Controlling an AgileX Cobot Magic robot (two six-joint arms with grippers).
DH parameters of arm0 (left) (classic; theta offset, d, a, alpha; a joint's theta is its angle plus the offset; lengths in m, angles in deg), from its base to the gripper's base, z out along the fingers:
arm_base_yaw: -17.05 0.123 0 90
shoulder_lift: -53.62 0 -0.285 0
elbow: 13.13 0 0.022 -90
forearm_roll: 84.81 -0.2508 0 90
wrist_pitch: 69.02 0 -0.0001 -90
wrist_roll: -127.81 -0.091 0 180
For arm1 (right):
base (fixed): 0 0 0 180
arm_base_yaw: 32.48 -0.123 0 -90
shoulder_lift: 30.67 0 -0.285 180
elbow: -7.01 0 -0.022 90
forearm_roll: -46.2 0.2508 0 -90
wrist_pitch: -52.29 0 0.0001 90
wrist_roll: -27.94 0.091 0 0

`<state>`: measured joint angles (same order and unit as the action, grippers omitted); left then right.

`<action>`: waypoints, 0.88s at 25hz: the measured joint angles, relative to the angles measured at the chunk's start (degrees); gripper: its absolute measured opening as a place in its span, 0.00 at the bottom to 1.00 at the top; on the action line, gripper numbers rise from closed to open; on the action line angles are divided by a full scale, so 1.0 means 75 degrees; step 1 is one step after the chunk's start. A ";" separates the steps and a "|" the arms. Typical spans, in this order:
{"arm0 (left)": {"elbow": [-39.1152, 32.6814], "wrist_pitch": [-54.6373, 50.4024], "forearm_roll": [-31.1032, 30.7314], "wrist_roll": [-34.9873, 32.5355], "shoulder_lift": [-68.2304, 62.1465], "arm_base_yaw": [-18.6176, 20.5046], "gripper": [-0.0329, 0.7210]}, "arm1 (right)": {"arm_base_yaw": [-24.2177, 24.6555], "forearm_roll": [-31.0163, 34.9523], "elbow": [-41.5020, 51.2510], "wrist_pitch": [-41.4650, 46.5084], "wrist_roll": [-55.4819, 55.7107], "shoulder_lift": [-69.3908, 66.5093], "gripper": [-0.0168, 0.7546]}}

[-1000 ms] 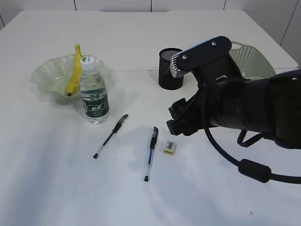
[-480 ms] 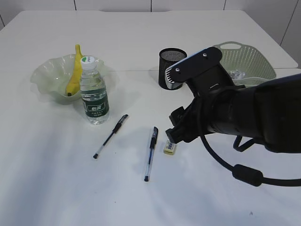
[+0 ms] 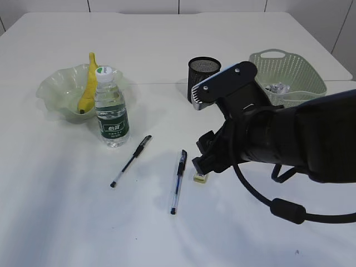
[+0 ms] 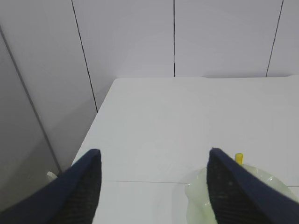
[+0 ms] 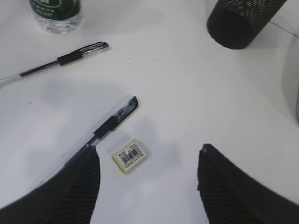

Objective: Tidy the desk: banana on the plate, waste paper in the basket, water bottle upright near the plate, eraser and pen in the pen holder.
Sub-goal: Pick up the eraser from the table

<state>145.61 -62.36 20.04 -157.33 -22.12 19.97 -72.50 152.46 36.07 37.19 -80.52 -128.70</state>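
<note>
Leftward and lower now, the right gripper hangs over the eraser on the counter beside a pen, jaws wide apart and empty, like the left gripper's.

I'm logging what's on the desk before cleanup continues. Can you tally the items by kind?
Pens: 2
Eraser: 1
Water bottle: 1
Banana: 1
Plate: 1
Pen holder: 1
Basket: 1
Waste paper: 1
Total: 9
</note>
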 joint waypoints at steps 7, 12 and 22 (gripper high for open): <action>-0.0034 0.0000 0.0000 0.0000 0.0000 0.0000 0.70 | 0.0000 -0.0029 0.0000 0.0534 0.0000 -0.0083 0.55; -0.0186 0.0000 0.0000 0.0000 0.0000 0.0000 0.70 | 0.0000 -0.0045 0.0000 0.0237 0.0000 -0.0449 0.53; -0.0239 0.0000 0.0000 0.0000 0.0000 0.0000 0.70 | 0.0000 -0.0062 0.0000 0.0354 0.0435 -0.0808 0.53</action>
<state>143.82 -62.36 20.04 -157.33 -22.12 19.97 -72.50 152.00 36.07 39.84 -77.26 -134.76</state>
